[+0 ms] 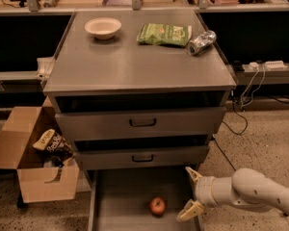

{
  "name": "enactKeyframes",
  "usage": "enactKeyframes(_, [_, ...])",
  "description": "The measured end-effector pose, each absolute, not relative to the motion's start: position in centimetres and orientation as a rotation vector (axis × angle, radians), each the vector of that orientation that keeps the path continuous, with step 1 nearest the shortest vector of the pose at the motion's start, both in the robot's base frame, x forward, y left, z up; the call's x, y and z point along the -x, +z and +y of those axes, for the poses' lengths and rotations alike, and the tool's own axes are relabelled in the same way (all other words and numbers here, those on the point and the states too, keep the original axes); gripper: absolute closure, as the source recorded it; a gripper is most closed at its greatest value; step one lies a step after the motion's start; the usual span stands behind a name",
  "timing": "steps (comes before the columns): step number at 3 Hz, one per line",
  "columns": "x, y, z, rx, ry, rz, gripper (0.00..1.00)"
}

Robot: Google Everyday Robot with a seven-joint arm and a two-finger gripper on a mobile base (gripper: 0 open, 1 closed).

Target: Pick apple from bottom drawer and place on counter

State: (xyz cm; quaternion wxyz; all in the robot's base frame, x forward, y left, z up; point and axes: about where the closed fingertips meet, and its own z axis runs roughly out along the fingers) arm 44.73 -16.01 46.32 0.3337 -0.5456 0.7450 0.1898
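The apple [157,206], small and red, lies on the floor of the open bottom drawer [120,196], right of its middle. My gripper [188,192] comes in from the right on a white arm. It is open, with one cream finger up by the drawer front and the other low, just right of the apple. It does not touch the apple. The counter [135,66] is the grey cabinet top above.
On the counter stand a white bowl [103,27], a green snack bag [164,33] and a crushed can [201,42]. Two upper drawers [142,123] hang slightly open above the bottom one. An open cardboard box [31,162] with snack bags sits on the floor at left.
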Motion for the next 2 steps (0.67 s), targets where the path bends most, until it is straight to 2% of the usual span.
enactKeyframes(2, [-46.4,40.4,-16.5,1.469,0.491,1.878,0.00])
